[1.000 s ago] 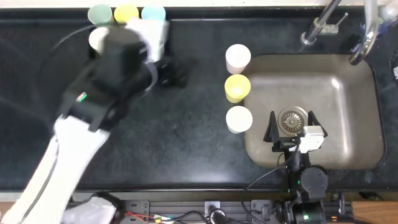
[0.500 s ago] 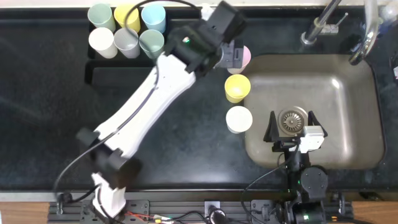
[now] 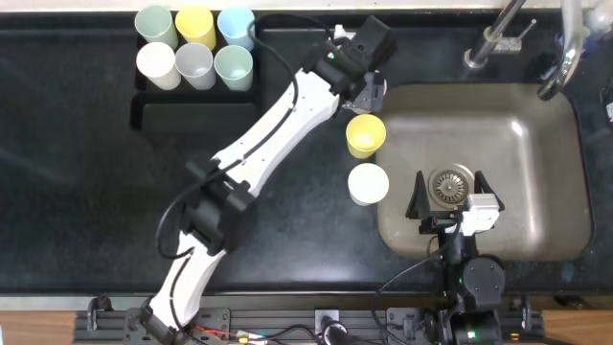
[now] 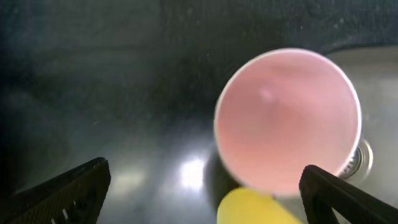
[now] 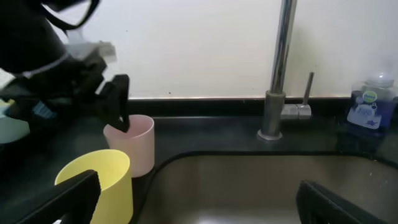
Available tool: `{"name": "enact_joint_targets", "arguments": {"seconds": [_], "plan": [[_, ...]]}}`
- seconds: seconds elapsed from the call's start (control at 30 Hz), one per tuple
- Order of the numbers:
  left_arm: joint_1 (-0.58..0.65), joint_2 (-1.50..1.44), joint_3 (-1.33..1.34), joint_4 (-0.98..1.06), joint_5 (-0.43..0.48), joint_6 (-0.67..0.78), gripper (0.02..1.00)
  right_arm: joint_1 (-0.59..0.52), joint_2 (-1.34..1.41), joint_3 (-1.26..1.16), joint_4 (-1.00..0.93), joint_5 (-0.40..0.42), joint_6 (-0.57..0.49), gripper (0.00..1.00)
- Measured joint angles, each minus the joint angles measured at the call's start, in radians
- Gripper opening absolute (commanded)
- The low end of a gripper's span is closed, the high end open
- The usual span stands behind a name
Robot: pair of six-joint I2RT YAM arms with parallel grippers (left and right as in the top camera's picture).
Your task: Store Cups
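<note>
A pink cup stands upright on the dark counter beside the sink, seen from straight above in the left wrist view. My left gripper hovers over it, open, the cup nearer one finger. From the right wrist view, one left finger hangs at the pink cup's rim. A yellow cup and a white cup stand in line below it. Several cups sit in the black rack at the back left. My right gripper rests open over the sink.
The steel sink fills the right side, with a faucet and a blue soap bottle behind it. The left arm stretches diagonally across the middle of the counter.
My left arm swung from the cup rack at the back left across to the pink cup by the sink. The rack now shows its cups uncovered. The right arm has not moved.
</note>
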Motion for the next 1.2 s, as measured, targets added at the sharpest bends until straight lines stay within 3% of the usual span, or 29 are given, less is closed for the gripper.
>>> {"name": "enact_joint_targets", "arguments": {"seconds": [0.43, 0.57, 0.73, 0.9, 1.0, 1.2], "plan": [[0.011, 0.066, 0.014, 0.127, 0.019, 0.0, 0.906, 0.0, 0.0, 0.0, 0.0, 0.0, 0.0, 0.998], [0.02, 0.069, 0.014, 0.131, 0.022, -0.003, 0.827, 0.0, 0.0, 0.0, 0.0, 0.0, 0.0, 0.998], [0.029, 0.087, 0.016, 0.131, 0.023, -0.008, 0.652, 0.0, 0.0, 0.0, 0.0, 0.0, 0.0, 0.998], [0.031, 0.108, 0.017, 0.121, 0.024, -0.01, 0.31, 0.0, 0.0, 0.0, 0.001, 0.0, 0.0, 0.998], [0.031, 0.109, 0.017, 0.12, 0.026, -0.011, 0.047, 0.0, 0.0, 0.0, 0.0, 0.001, 0.0, 0.998], [0.03, 0.105, 0.023, 0.105, 0.019, -0.007, 0.036, 0.0, 0.0, 0.0, 0.0, 0.0, 0.0, 0.998]]}}
